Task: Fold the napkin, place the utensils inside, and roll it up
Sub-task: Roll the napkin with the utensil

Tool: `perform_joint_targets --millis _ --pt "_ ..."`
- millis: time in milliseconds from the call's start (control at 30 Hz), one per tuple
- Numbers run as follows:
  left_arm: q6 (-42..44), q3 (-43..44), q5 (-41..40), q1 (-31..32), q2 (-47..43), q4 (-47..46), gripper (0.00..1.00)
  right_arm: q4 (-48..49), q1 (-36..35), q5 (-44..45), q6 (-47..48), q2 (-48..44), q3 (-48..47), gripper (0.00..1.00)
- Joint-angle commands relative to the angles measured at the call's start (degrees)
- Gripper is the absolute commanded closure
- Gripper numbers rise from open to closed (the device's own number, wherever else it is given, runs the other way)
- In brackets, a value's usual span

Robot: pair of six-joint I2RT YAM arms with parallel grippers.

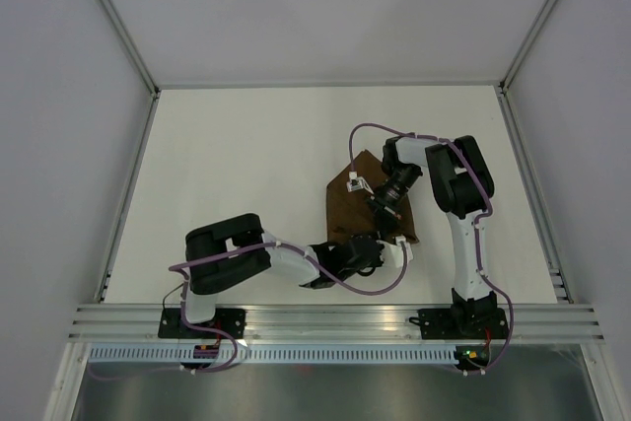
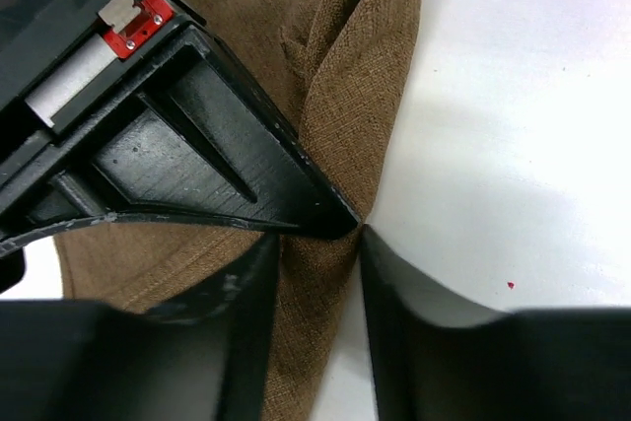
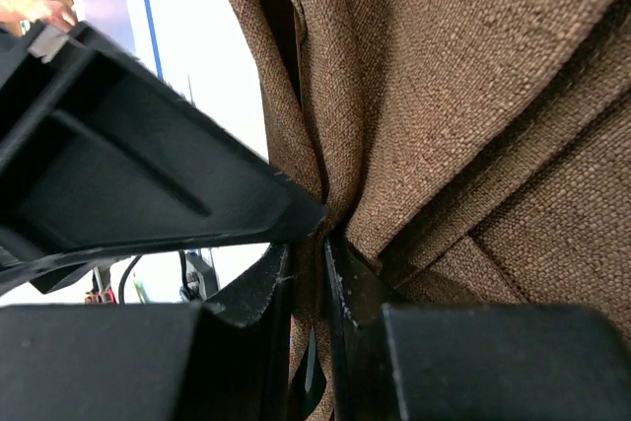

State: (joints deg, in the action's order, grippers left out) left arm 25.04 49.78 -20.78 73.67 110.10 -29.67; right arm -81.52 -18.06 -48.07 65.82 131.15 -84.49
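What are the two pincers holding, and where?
Only the right holds the brown napkin. The left pincer is closing on a bunched fold by its near edge; the right pincer pinches a gathered fold close by.

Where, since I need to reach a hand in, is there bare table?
Bare table spans from the left wall to the napkin, plus the far strip between napkin and back wall. Crowded: the near right, where left fingers close on and right fingers pinch the napkin; only a narrow strip lies by the right wall.
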Motion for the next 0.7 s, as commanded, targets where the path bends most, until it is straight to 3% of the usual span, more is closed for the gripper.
perform_joint_targets --millis 0,200,367,467,500,667 --pt "-3.85 -0.74 5.21 -1.51 2.4 6.1 0.6 7.51 0.22 6.06 3.79 2.7 -0.59 0.89" --pt "-6.31 -0.82 9.25 -2.74 2.4 9.45 0.83 6.63 0.22 5.62 4.14 2.97 -1.55 0.89" --pt "-8.86 -0.3 16.45 -4.4 1.87 12.44 0.92 6.28 0.22 4.92 3.96 2.88 -2.08 0.85" --pt "-10.18 0.66 22.67 -6.16 2.04 15.94 0.97 5.93 0.31 3.87 3.79 1.31 -2.0 0.74" --pt "-10.62 1.45 23.93 -6.6 2.13 17.0 0.98 5.67 0.4 3.43 3.7 0.78 -1.91 0.65" --pt "-12.99 2.08 31.83 -9.5 1.61 20.09 0.98 6.45 1.71 -0.08 1.25 -5.18 -2.0 0.51"
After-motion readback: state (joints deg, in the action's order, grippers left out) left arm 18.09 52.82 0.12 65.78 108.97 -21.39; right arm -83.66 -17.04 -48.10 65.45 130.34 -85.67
